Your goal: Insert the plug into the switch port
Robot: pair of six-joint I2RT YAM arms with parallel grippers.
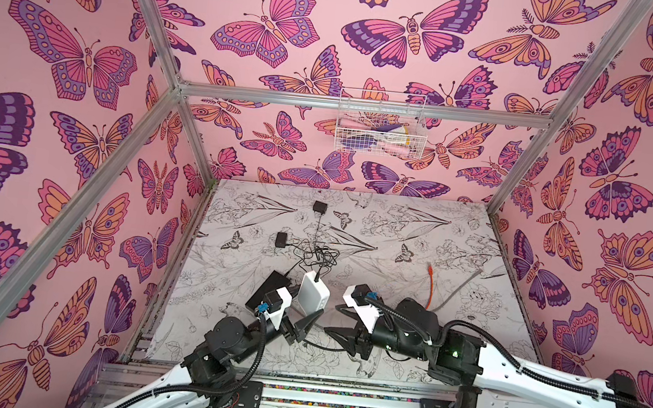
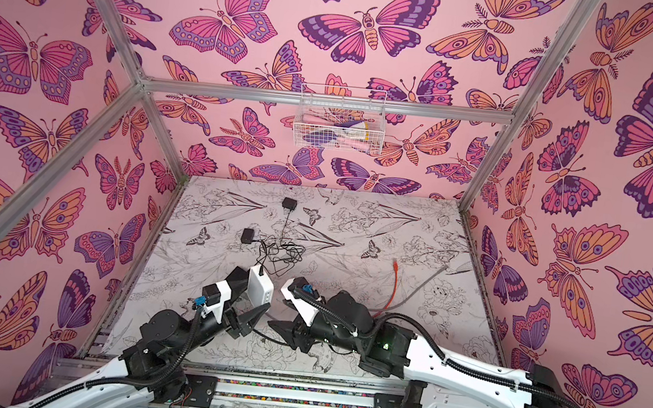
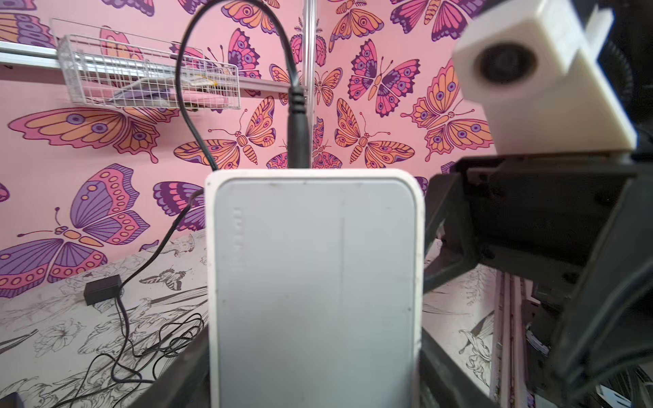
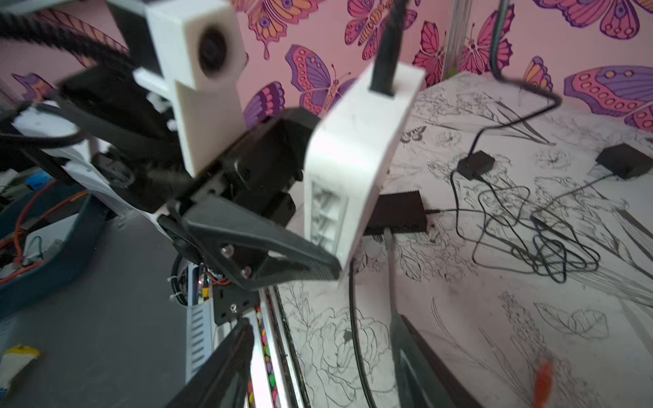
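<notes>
The bench (image 1: pixel 397 230) is cluttered behind the work. Two black adapters (image 1: pixel 319 206) (image 1: pixel 281 239) lie toward the back, and their thin cords (image 1: pixel 317 254) are knotted in a loose tangle just behind the switch. A flat black box (image 1: pixel 271 286) lies on the bench at the left, partly hidden by the left arm. An orange cable (image 1: pixel 430 284) and a grey cable (image 1: pixel 459 287) lie to the right and run under the right arm. A wire basket (image 1: pixel 379 127) hangs on the back wall, well clear.

The left pincer (image 1: pixel 307 304) is pinching the white switch (image 1: pixel 312 295) by its lower end and holds it off the bench, tilted a little. In the right wrist view one black finger (image 4: pixel 282 254) presses the switch's lower corner, and the row of ports (image 4: pixel 327 215) on the narrow edge faces that camera.

The black plug (image 3: pixel 298 134) stands in the switch's top edge, its cord looping away toward the tangle.

The right pincer (image 1: pixel 332 318) is spread and holds nothing. It hangs just right of the switch, near its lower half, apart from it and below the plug.
</notes>
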